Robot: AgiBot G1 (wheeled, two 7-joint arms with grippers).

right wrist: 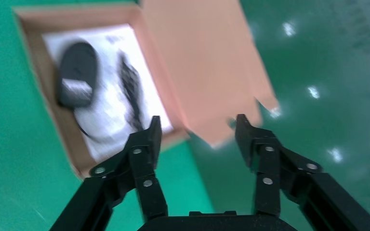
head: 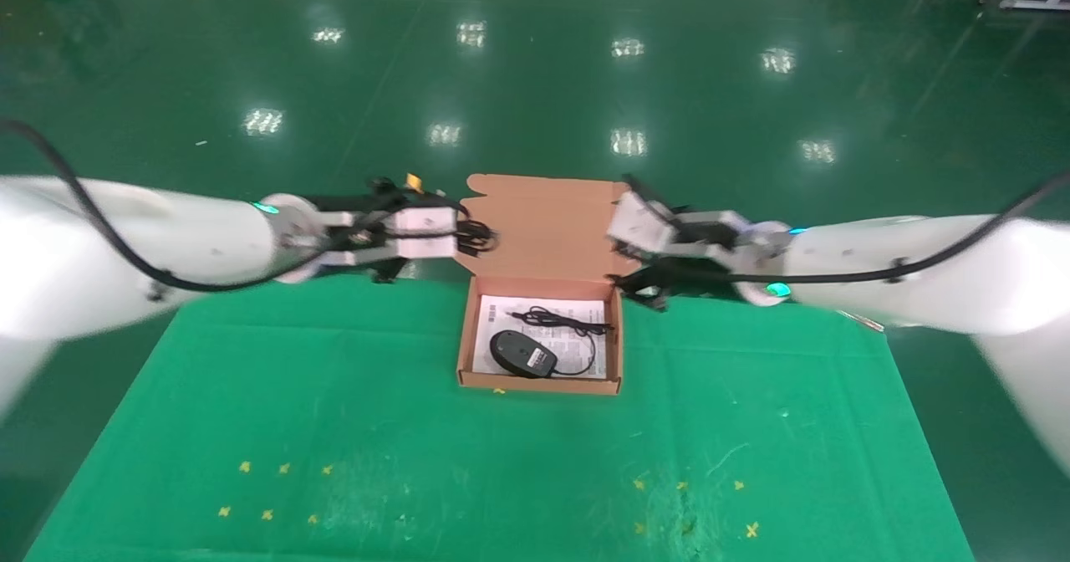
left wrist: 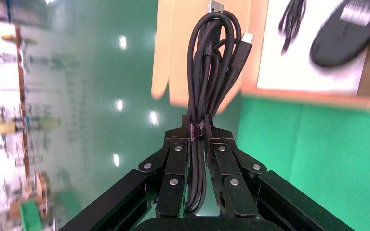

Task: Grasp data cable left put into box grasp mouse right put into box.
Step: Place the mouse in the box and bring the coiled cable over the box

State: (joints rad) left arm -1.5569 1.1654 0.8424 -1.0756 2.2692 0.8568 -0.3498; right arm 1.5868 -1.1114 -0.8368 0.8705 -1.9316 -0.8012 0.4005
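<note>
The head camera looks forward and down from above at the green-clothed table (head: 334,395), while both wrist cameras peer closely past their own black jaws, all three sharing the shallow orange-brown cardboard box (head: 468,353) (left wrist: 313,95) (right wrist: 33,62).

likely factory or lab hall: glossy green floor (head: 535,60) reflecting ceiling lights, green-cloth table (head: 334,428), blurred shelving.

1. Bright, even overhead light; white ceiling-lamp glare dots the glossy green floor (head: 535,85) from ten to two o'clock.
2. Both white arms smear with blur at three and nine o'clock.
3. Right wrist view is soft all over; the box (right wrist: 207,72) is hazy.
4. Left wrist view: the data cable (left wrist: 212,72) is sharp, the background blurred.
</note>
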